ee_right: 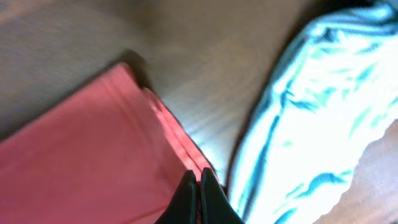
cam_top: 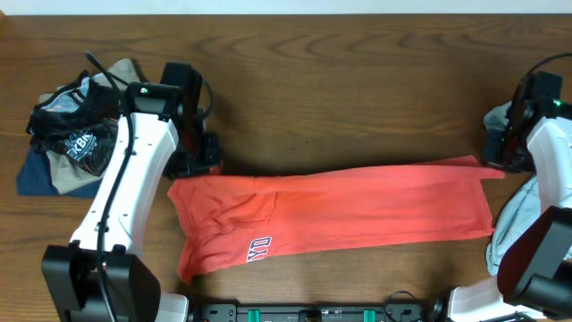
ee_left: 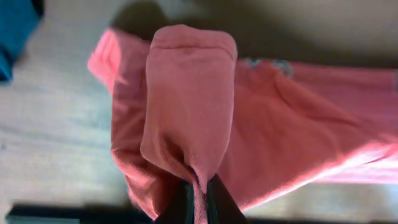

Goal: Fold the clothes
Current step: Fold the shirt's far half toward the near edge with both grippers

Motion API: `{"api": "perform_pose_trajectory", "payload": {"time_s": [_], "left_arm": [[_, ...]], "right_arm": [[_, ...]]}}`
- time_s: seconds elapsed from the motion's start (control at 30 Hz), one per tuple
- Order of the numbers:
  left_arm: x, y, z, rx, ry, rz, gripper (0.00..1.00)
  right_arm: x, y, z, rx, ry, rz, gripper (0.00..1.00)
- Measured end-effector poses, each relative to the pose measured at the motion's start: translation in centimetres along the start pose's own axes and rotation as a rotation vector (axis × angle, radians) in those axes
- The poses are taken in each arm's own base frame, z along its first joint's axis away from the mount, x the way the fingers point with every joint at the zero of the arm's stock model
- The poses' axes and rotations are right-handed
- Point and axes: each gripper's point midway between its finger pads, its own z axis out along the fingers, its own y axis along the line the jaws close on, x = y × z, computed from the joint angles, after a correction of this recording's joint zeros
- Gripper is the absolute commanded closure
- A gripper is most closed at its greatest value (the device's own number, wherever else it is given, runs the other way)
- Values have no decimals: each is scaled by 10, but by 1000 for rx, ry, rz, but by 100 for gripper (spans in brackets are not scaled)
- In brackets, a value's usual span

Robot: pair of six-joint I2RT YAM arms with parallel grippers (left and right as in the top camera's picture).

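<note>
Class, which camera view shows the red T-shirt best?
Overhead: nearly the whole red T-shirt lies stretched across the table, lettering visible. Left wrist shows a bunched fold pinched between the fingers and part of the shirt behind it; right wrist only a hemmed corner.

The coral-red T-shirt (cam_top: 331, 210) is soft matt cotton with a fine knit texture. The table (cam_top: 357, 80) is dark grained wood with a faint sheen. At three o'clock the pale grey-blue shirt (cam_top: 511, 224) is thin creased cloth — the left arm casing (cam_top: 134, 170), smooth white plastic
</note>
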Motion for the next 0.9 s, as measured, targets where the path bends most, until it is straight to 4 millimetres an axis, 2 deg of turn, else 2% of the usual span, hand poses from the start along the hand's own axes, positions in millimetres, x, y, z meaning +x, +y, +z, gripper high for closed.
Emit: {"api": "perform_pose_trajectory", "payload": {"time_s": [0.3,0.33,0.37,0.4,0.47,0.5,0.53,0.67,0.77,0.9], "left_arm": [[38,5,33,5,162,-24,94],[43,5,36,4,184,-26,94],[49,6,39,3,208,-30,94],[57,8,41,0,238,-33,92],[71,11,43,-10,295,-39,83],[76,12,43,-15,318,-42,74],[82,14,43,-21,341,-42,70],[92,16,40,-33,383,-52,52],[92,16,40,-34,385,-55,49],[87,15,42,-27,362,-53,49]], "right_arm": [[12,-6,1,4,52,6,97],[14,-7,1,5,58,8,95],[15,-8,1,6,65,8,89],[16,-8,1,7,69,12,84],[18,-9,1,11,76,14,83],[19,-10,1,13,82,12,82],[21,-10,1,14,86,12,80],[21,-14,2,10,92,32,70],[19,-14,3,-17,84,41,60],[16,-1,3,-96,72,2,50]]}}
